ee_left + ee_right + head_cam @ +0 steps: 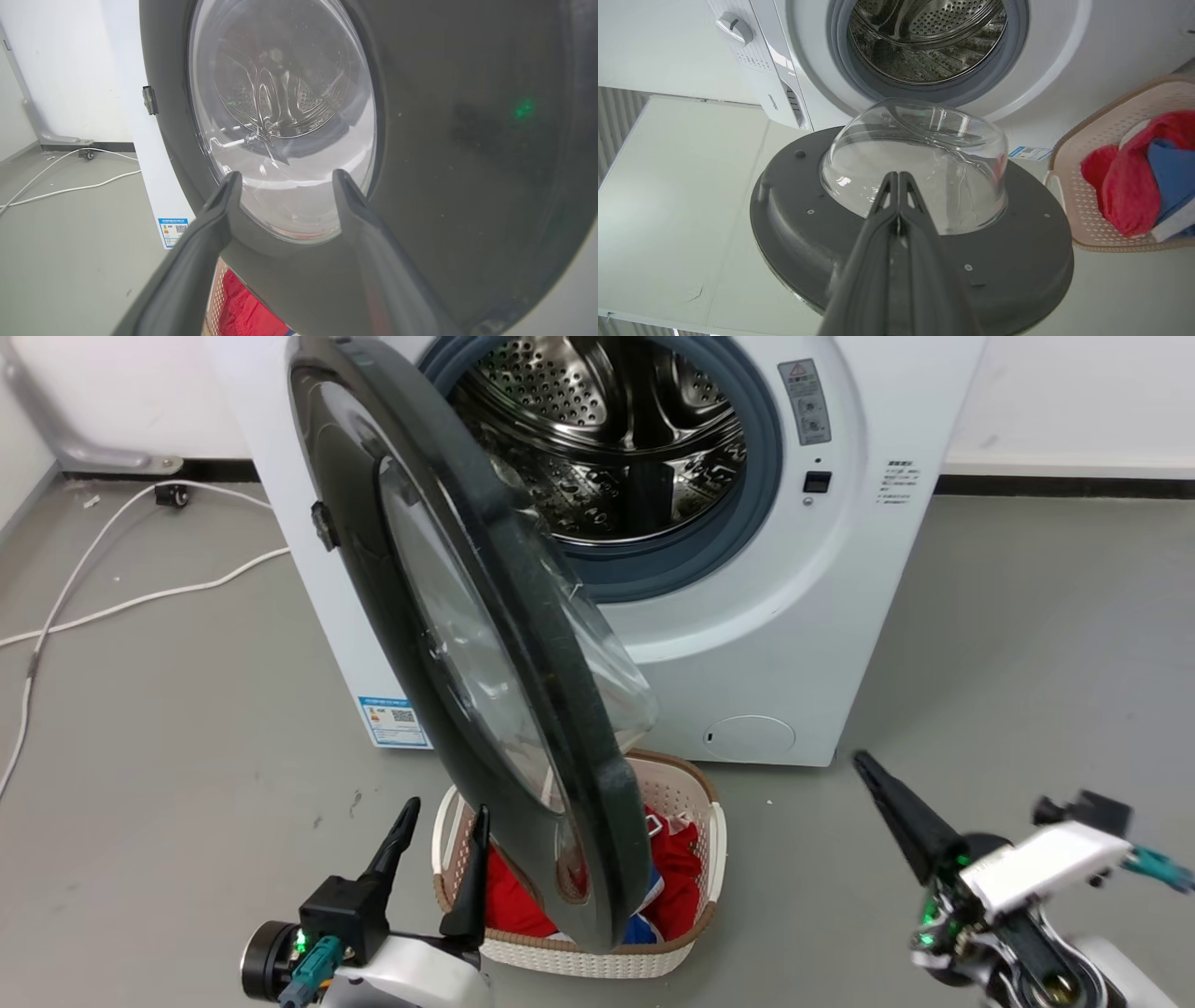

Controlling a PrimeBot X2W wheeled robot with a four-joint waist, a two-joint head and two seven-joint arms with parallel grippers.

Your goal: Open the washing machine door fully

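1 washing machine door (541, 663) — half open, 9 o'clock side of 1 washing machine (794, 644) | left gripper (446, 807): fingers apart | right gripper (864, 763): fingers together | 1 basket (579, 957)

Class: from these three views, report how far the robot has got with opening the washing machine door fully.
Done: the washing machine door is unlatched and swung out, baring the drum. In hand: the open left gripper sits by its outer face; contact is unclear. The right gripper is shut, clear of it. Left: swinging the door wider toward the hinge side.
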